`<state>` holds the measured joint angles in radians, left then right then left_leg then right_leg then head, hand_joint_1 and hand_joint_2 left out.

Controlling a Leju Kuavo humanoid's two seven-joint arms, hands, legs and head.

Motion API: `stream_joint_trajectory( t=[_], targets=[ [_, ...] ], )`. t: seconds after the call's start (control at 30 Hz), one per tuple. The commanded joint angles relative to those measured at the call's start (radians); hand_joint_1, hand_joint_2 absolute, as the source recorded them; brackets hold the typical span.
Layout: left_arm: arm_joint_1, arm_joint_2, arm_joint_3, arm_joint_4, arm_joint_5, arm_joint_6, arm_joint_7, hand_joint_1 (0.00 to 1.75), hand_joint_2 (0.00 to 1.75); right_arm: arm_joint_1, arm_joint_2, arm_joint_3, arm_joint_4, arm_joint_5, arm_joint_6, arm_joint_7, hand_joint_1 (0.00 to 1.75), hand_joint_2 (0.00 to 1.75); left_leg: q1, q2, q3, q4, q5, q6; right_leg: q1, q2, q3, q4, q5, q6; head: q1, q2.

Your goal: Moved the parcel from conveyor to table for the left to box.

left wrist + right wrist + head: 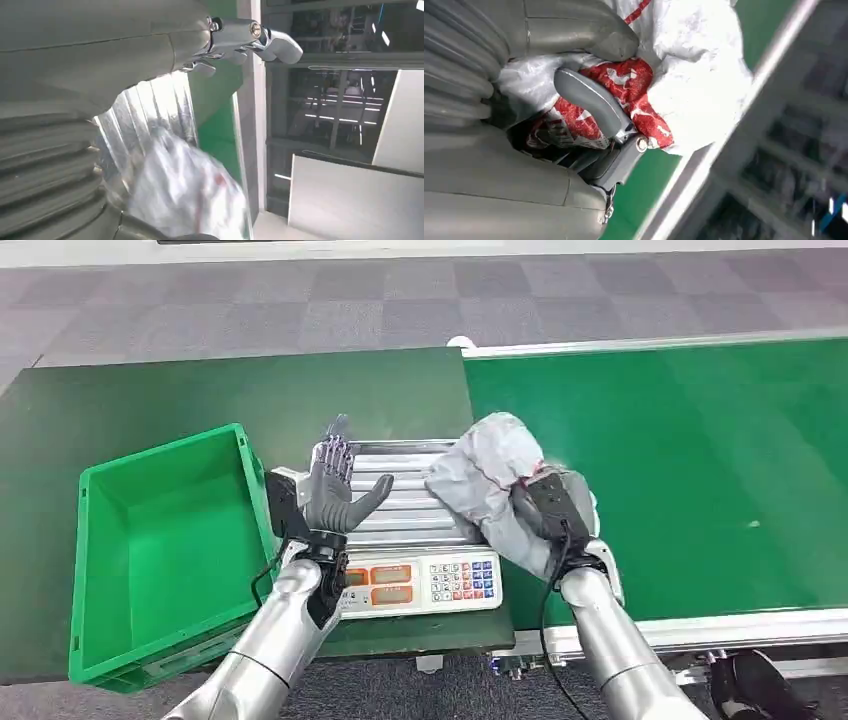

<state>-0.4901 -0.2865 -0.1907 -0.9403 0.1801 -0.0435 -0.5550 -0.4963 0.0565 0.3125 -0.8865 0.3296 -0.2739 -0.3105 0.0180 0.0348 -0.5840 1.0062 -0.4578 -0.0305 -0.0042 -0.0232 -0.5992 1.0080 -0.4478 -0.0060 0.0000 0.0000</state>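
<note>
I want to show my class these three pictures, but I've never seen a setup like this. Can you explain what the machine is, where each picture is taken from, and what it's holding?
This is a humanoid robot with two silver arms and many-fingered hands. The wide picture looks down from its head; the other two come from cameras at its wrists, so they look tilted. In front lie a green conveyor belt, a dark table, a green box and a scale with a ribbed metal top and keypad. The right hand grips a grey-white parcel with red print, at the scale's edge. The left hand is raised, open, above the scale, holding nothing.
</note>
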Motion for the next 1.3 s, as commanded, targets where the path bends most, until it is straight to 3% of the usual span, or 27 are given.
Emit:
stream_joint_trajectory(
  t=[0.03, 0.37, 0.63, 1.3],
  targets=[
    [-0.057, 0.014, -0.016, 0.089, 0.006, -0.007, 0.006, 0.0, 1.75, -0.122, 0.061, 0.131, 0.184, -0.006, 0.028, 0.009, 1.75, 1.75, -0.001, 0.0, 0.001, -0.001, 0.0, 0.001, -0.001, 0.004, 0.0, 0.0, 0.001, 0.0, 0.0, 0.0],
    [-0.087, 0.008, -0.027, 0.137, 0.001, -0.023, 0.007, 0.0, 1.75, -0.085, 0.028, 0.173, 0.111, -0.042, 0.058, 0.038, 1.75, 1.75, -0.001, -0.004, 0.001, -0.001, 0.001, 0.002, -0.001, 0.001, 0.001, 0.0, 0.0, 0.001, 0.0, 0.0],
    [-0.097, 0.011, -0.031, 0.149, -0.006, -0.024, -0.001, 0.0, 1.75, -0.152, 0.051, 0.198, 0.229, -0.072, 0.146, 0.049, 1.75, 1.75, -0.001, -0.001, 0.001, 0.0, 0.001, 0.001, -0.001, 0.002, -0.001, 0.0, 0.001, 0.0, 0.0, 0.0],
    [-0.1, 0.013, -0.057, 0.15, -0.011, 0.005, -0.015, 0.0, 1.75, -0.384, 0.077, 0.167, 0.422, -0.098, 0.224, 0.057, 1.75, 1.75, -0.001, -0.001, -0.001, 0.0, 0.001, 0.001, -0.001, 0.002, -0.002, 0.002, 0.0, 0.0, 0.0, 0.0]
  ],
)
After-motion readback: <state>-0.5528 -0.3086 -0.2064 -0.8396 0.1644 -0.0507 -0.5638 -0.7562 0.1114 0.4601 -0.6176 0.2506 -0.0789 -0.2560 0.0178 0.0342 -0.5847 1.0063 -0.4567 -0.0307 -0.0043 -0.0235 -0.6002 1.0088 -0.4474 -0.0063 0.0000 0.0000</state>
